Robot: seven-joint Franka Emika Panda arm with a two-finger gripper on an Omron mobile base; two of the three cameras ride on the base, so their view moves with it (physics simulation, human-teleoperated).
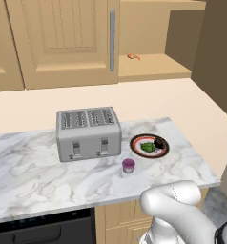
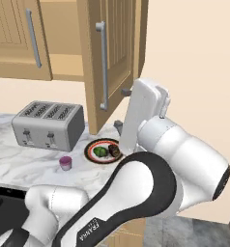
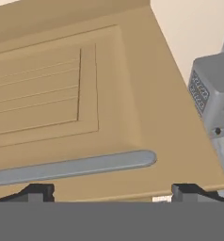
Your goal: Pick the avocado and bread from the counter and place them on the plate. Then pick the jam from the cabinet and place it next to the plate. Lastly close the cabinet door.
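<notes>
The plate (image 1: 134, 141) (image 2: 88, 150) sits on the counter (image 1: 39, 176) (image 2: 20, 164), right of the toaster. On it lie the green avocado (image 1: 148, 147) (image 2: 100, 152) and the dark brown bread (image 1: 159, 143) (image 2: 115, 151). The purple jam (image 1: 128, 165) (image 2: 65, 162) stands on the counter just in front of the plate, apart from it. The cabinet (image 1: 153, 66) is open, its door (image 2: 114, 48) (image 3: 85, 108) swung out. My gripper (image 2: 122, 109) (image 3: 113, 192) is open and empty, pointing at the door's panelled outer face close to its silver handle (image 2: 103, 67) (image 3: 76, 167).
A silver toaster (image 1: 88, 132) (image 2: 49, 124) (image 3: 212, 99) stands mid-counter. A tiny orange item (image 1: 133, 57) lies on the cabinet shelf. The left cabinet door (image 1: 63, 38) is closed. A dark oven front (image 1: 44, 231) sits below the counter edge.
</notes>
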